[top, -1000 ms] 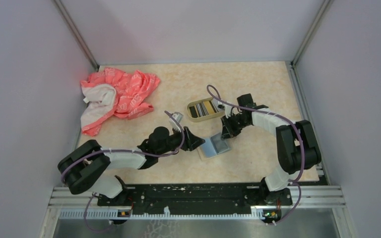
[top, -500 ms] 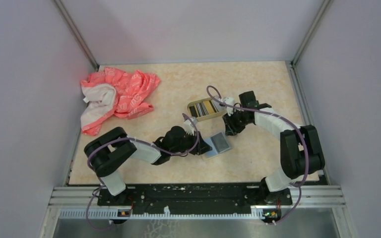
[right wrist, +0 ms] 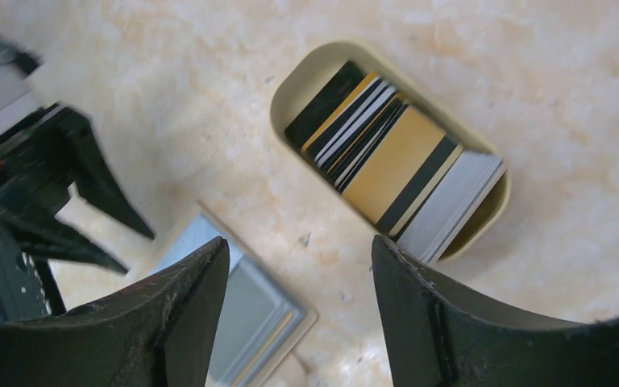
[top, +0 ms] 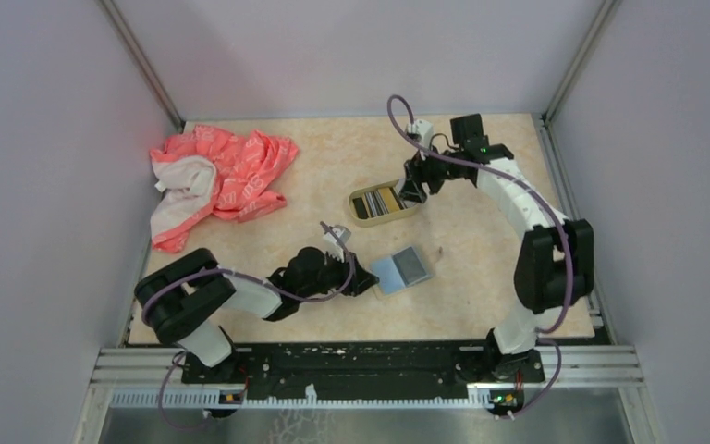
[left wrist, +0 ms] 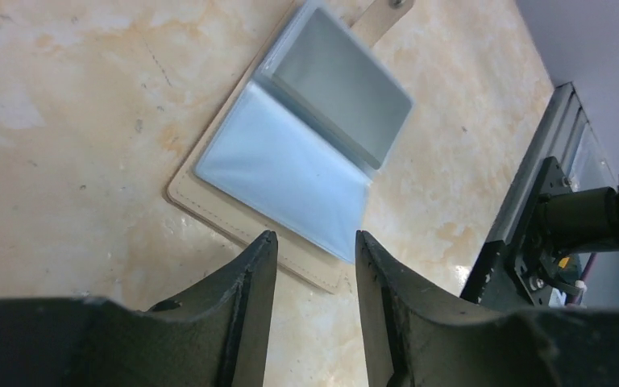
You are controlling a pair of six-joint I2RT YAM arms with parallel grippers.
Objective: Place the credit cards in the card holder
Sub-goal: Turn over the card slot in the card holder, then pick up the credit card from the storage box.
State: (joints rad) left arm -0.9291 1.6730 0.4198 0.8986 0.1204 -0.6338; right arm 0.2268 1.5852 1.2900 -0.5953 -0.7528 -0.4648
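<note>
The left gripper [left wrist: 314,242] is hovering empty, jaws narrowly parted, at the near edge of the open tan card holder [left wrist: 290,161], apparently not touching it, while farther back the right gripper [right wrist: 300,246] is hanging wide open and empty above the tin [right wrist: 276,113] of stacked credit cards [right wrist: 387,161], whose stripes its wrist view is resolving most clearly.

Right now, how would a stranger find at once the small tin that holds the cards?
On the beige table, look right of the pink cloth, by the right pincer. There sits a shallow tin with rounded corners, full of striped cards. Its olive-gold rim sets it apart from the flat tan folder with clear sleeves nearby.
</note>
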